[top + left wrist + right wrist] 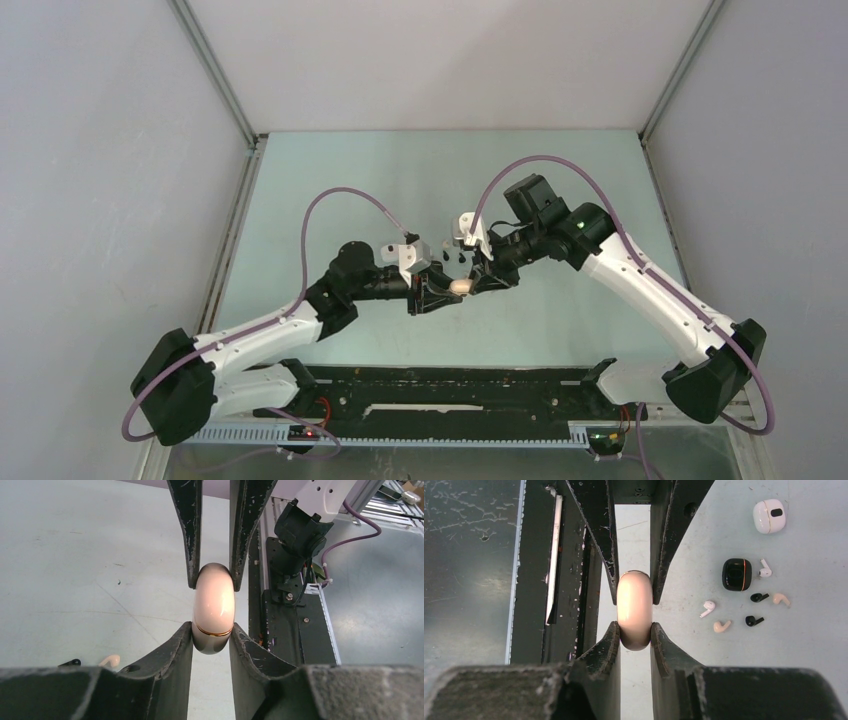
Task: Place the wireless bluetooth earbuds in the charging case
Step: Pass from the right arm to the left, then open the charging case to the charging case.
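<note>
Case (pixel 634 611) is enclosed by left gripper (pixel 212 636) and right gripper (pixel 634 629); bare table (pixel 450 170) is left open beyond.

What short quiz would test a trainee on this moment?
1. True or false: the left gripper and the right gripper both clamp the beige case.
2. How many loose earbuds lie on the table in the right wrist view? A four; B six; C eight.
3. Fill in: besides the white case, a ____ case lies on the table.
Key: 1 true; 2 B; 3 black, the black case.
</note>
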You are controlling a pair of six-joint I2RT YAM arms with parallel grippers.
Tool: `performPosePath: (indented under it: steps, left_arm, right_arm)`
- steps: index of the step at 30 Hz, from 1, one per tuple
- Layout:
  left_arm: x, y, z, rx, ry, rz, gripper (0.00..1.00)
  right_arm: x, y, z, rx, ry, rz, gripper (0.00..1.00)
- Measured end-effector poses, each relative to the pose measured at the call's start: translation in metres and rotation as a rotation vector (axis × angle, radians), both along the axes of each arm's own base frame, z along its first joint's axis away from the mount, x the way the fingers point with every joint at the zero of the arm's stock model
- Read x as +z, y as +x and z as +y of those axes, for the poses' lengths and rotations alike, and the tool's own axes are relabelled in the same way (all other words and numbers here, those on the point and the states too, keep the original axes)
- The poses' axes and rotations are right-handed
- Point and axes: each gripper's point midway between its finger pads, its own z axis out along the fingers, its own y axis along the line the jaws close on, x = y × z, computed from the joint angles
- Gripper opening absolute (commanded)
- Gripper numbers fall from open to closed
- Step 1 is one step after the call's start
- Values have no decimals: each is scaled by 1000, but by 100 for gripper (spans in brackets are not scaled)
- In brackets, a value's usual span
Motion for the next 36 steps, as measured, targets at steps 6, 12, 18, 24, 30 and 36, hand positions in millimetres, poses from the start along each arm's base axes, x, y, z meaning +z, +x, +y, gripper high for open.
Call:
performPosePath:
  steps: [6, 12, 18, 24, 30, 36]
  left_arm:
    - [0, -1, 0, -3, 2, -8, 21]
    - [1, -2, 1, -5, 1, -18, 0]
    - [4, -1, 2, 0, -5, -23, 0]
    - [10, -1, 1, -1, -26, -44, 0]
    - [17, -1, 0, 0, -46, -63, 0]
    - [17, -1, 0, -2, -47, -63, 0]
  right_arm:
    - [0, 0, 0, -4, -2, 2, 6]
    - [1, -1, 1, -16, 1, 20, 19]
    - [5, 0, 5, -60, -5, 131, 38]
    - [10, 1, 14, -58, 4, 198, 39]
    - [18, 3, 13, -82, 27, 235, 39]
    - [36, 18, 10, -132, 79, 233, 40]
